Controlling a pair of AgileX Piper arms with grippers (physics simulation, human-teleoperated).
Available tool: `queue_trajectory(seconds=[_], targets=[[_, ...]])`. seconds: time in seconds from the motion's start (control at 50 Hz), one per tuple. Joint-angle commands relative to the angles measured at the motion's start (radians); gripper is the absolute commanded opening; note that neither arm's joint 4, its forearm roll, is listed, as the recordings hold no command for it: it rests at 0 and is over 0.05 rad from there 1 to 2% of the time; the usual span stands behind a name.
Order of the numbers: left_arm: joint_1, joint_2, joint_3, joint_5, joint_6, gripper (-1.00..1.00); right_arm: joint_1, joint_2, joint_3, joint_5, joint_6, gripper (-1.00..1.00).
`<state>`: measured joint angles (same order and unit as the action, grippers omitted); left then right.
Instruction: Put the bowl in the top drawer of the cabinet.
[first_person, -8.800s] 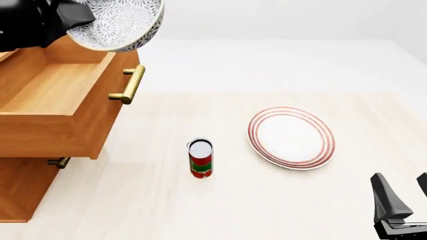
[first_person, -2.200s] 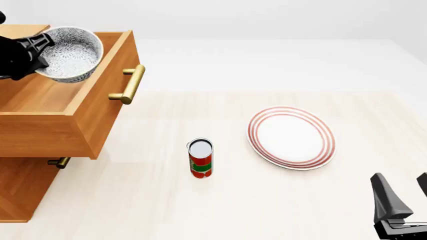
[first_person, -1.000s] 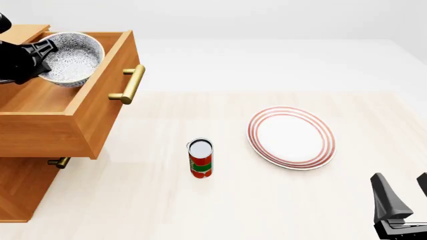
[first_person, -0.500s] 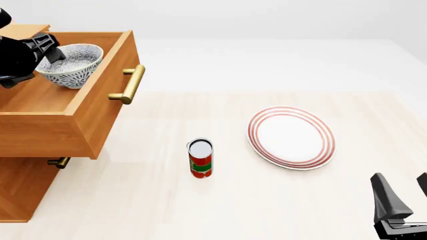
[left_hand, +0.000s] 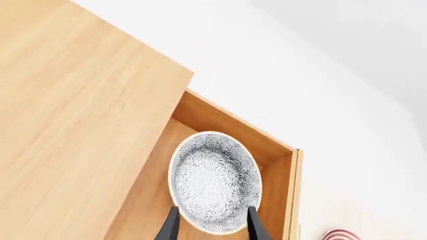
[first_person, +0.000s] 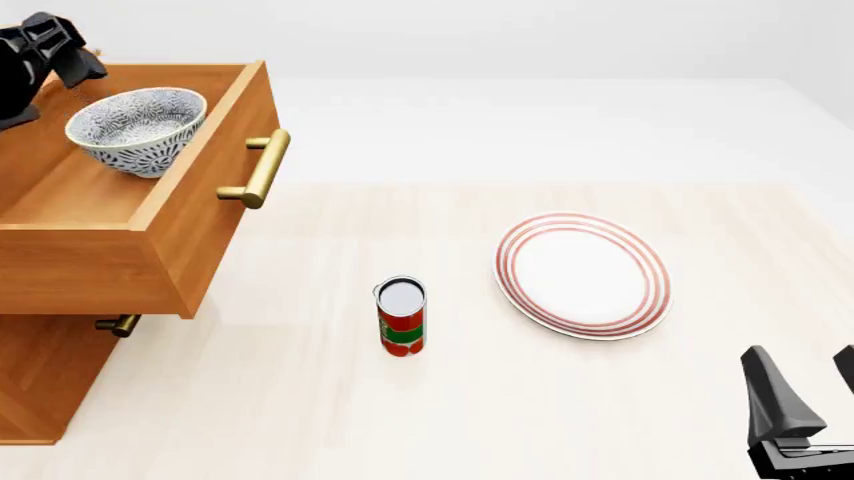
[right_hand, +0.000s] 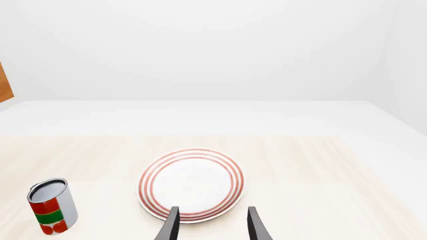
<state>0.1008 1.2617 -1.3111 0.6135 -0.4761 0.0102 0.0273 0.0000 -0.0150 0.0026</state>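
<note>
Front view: bowl (first_person: 136, 126) upright in top drawer (first_person: 127, 200), left fingers (first_person: 56, 45) above, apart.

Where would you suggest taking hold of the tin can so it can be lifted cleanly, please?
Probably the tin can's round side wall, from above: it stands upright and alone on the table, apart from the plate. The right end effector is open and nearer.

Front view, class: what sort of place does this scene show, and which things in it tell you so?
Probably a simulated tabletop test scene with a kitchen theme, not a real room. The smooth, featureless rendering suggests this, and the items are household ones: a patterned bowl in the cabinet's open top drawer, a red-ringed plate and a can.
</note>
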Motion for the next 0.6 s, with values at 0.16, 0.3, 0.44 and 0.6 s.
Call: queue_trajectory(seconds=[0.16, 0.3, 0.44, 0.6], targets=[[0.011, -0.127, -0.02, 0.076, -0.003, 1.0, -0.002, -0.004, -0.001, 0.002, 0.0, 1.0], [0.0, -0.193, -0.032, 0.111, 0.001, 1.0, -0.002, -0.005, -0.001, 0.002, 0.0, 1.0], [-0.019, -0.26, -0.023, 0.14, -0.01, 1.0, -0.002, -0.005, -0.001, 0.002, 0.0, 1.0], [-0.094, -0.374, 0.051, 0.149, -0.062, 1.0, -0.002, -0.005, -0.001, 0.002, 0.0, 1.0]])
